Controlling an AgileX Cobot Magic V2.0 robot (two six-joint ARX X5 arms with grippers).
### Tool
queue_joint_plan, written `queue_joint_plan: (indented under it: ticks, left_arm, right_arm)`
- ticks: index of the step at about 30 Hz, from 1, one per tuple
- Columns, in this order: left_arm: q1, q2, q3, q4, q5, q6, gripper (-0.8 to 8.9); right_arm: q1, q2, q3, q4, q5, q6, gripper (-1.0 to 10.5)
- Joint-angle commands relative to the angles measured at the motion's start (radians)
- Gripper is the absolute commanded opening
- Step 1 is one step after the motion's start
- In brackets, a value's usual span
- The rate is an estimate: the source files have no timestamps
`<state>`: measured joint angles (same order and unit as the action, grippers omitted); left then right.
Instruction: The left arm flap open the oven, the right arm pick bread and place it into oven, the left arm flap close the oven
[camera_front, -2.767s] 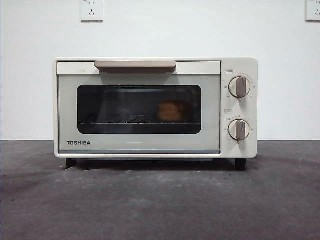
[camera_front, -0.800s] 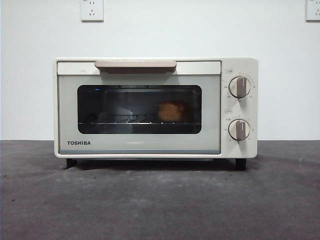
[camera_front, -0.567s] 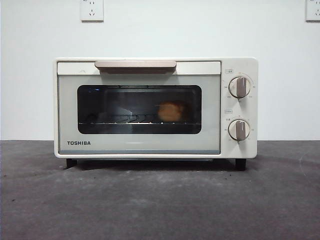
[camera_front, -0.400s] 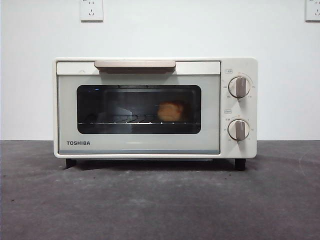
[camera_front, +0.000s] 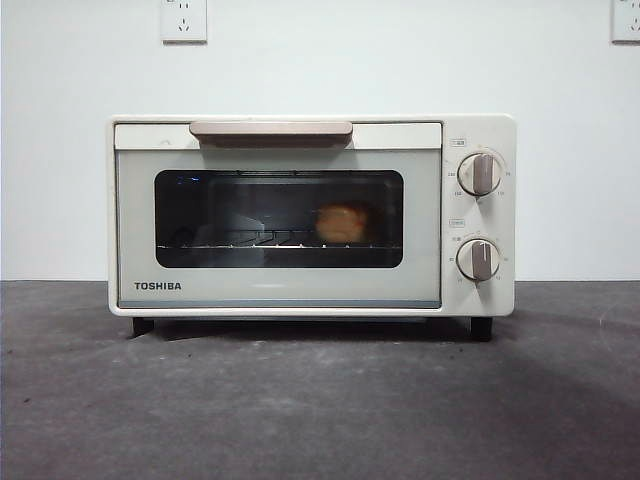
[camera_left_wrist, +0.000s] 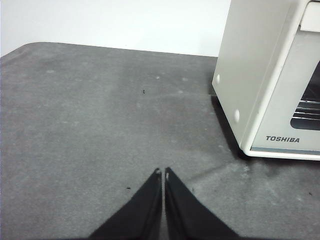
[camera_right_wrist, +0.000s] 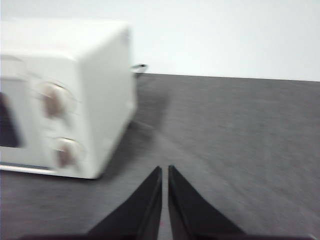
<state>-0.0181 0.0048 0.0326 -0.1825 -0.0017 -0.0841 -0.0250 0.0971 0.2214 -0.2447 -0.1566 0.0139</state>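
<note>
The left gripper (camera_left_wrist: 163, 172) has its two long, flat black jaws pressed together to a hairline seam, clasping nothing, above bare table (camera_left_wrist: 90, 125) off the oven's (camera_left_wrist: 260, 75) side wall. The right gripper (camera_right_wrist: 164, 169) is closed the same way and empty, above the table (camera_right_wrist: 240, 125) on the oven's (camera_right_wrist: 100, 75) knob side.

The oven (camera_front: 310, 215) is a cream-white box with rounded corners, smooth and matte, on short black feet. Its door is shut; a beige bar handle (camera_front: 270, 130) runs along the door's top edge, and a dark glass window (camera_front: 278, 218) with rounded corners fills the door's middle. Two beige knobs (camera_front: 479, 173) sit one above the other on the panel beside the door. The table is a dark grey, grainy mat with pale scuffs.

Only the front view shows the bread through the glass: the bread (camera_front: 340, 223), a lumpy golden-brown bun, rests on the thin wire rack (camera_front: 230, 242) inside the oven, toward the knob side of the window. That view shows neither arm. The left wrist view alone shows the oven's plain side wall with two small round studs; the right wrist view is blurred, with the knobs as soft beige smears.
</note>
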Motion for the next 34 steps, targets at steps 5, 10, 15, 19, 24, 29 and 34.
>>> queue_joint_plan:
  ticks: [5, 10, 15, 19, 24, 29, 34]
  left_arm:
    - [-0.002, -0.002, -0.021, -0.006, -0.006, 0.016, 0.17]
    - [-0.002, -0.002, -0.021, -0.005, -0.006, 0.016, 0.17]
    - [-0.002, -0.002, -0.021, -0.005, -0.006, 0.016, 0.17]
    - [-0.002, -0.002, -0.021, -0.005, -0.006, 0.016, 0.17]
    - [-0.002, -0.002, -0.021, -0.005, -0.006, 0.016, 0.17]
    - [-0.002, -0.002, -0.021, -0.005, -0.006, 0.016, 0.17]
    - [-0.002, -0.002, -0.021, -0.005, -0.006, 0.016, 0.17]
  right_arm:
    - [-0.025, -0.058, -0.205, 0.156, 0.113, -0.022, 0.2]
    - [-0.021, -0.093, -0.211, 0.07, 0.159, -0.025, 0.2]
    - [0.006, -0.093, -0.211, 0.065, 0.2, -0.026, 0.2]
    - [0.023, -0.093, -0.211, 0.065, 0.21, -0.026, 0.2]
    - [0.023, -0.093, -0.211, 0.064, 0.209, -0.026, 0.2]
    - [0.023, -0.093, -0.211, 0.068, 0.181, -0.025, 0.2]
    - [0.023, -0.093, -0.211, 0.089, 0.183, -0.025, 0.2]
